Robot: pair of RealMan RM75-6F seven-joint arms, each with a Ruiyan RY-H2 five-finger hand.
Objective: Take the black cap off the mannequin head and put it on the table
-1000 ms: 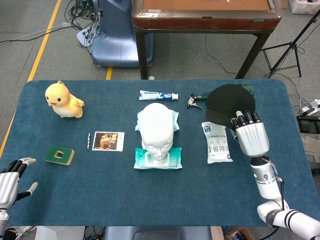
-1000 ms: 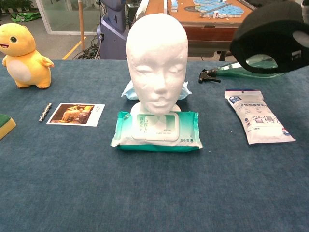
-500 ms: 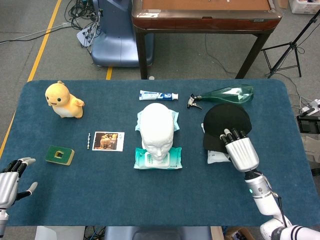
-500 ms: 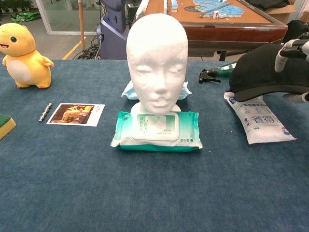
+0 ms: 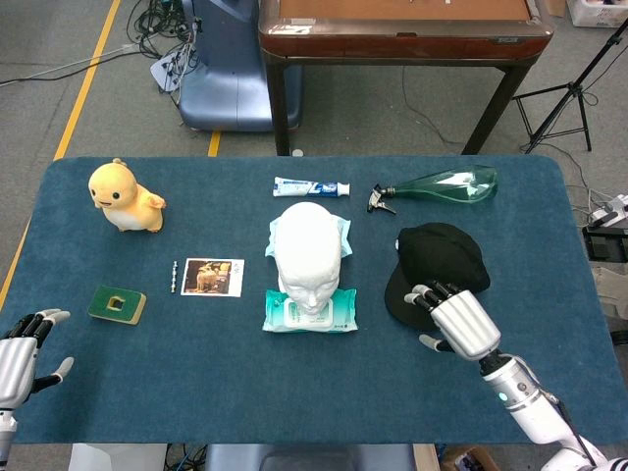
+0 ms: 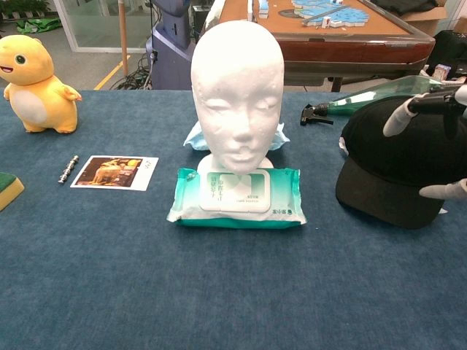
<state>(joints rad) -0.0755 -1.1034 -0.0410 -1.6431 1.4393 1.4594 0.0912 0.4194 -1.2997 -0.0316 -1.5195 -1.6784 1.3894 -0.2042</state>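
Observation:
The black cap (image 5: 442,257) lies on the blue table (image 5: 245,373), to the right of the bare white mannequin head (image 5: 309,250), brim toward the table's near edge. My right hand (image 5: 457,322) is at the cap's near side. Its fingers (image 5: 440,290) stretch over the crown and the thumb sticks out beside the brim, off the cap. The chest view shows the cap (image 6: 398,160) down flat, one finger (image 6: 405,115) above it and the thumb (image 6: 445,191) in front. My left hand (image 5: 20,353) hangs at the near left corner, fingers apart, holding nothing.
A green wipes pack (image 5: 309,309) lies in front of the mannequin head. A green spray bottle (image 5: 442,184) and a toothpaste tube (image 5: 311,187) lie at the back. A yellow toy (image 5: 125,196), a photo (image 5: 212,277) and a sponge (image 5: 117,304) occupy the left half.
My right hand brought the cap down and toward me, from above the spray bottle onto the table over the white packet. The thumb has come off the cap. The left hand has not moved.

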